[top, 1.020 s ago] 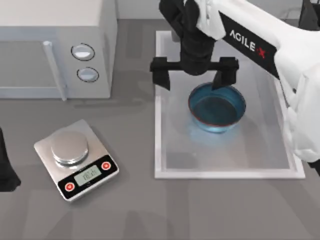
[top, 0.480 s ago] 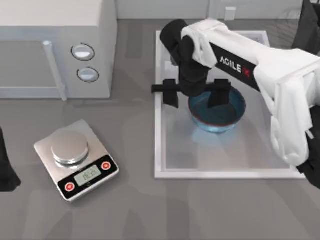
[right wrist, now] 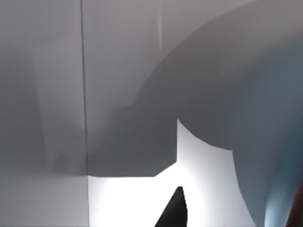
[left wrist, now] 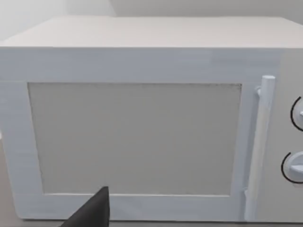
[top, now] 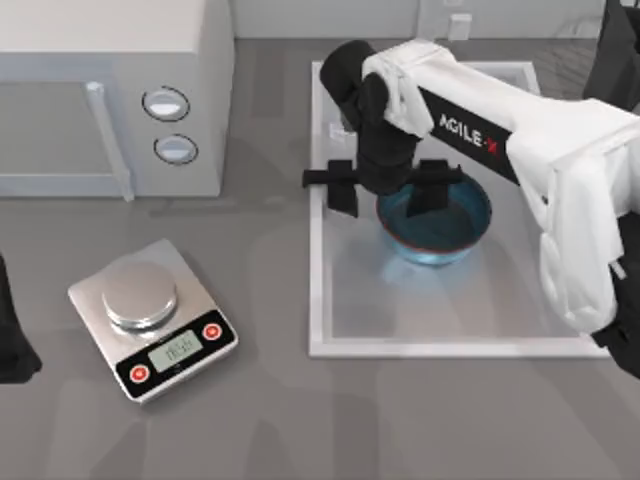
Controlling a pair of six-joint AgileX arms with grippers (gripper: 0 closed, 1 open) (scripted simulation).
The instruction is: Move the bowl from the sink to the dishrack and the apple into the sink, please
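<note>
Blue bowl (top: 436, 219) sits in the sink (top: 322, 300), top view: right gripper (top: 388, 188) spread wide, one finger outside the bowl's rim, one over its inside. Step, I judge: grasp the bowl; next, pinch the rim, lift straight. Sink wall is close beside the outer finger; open basin beyond the bowl. Left gripper (top: 10, 330) parked far off, can't tell its state. Left wrist view: microwave (left wrist: 142, 118). Right wrist view: sink floor, bowl edge beside the claw.

Glossy blue bowl (top: 435, 220) in a smooth white sink (top: 445, 349); brushed-metal scale (top: 153, 318); matt white microwave (top: 110, 95); matt grey bench (top: 300, 420).
</note>
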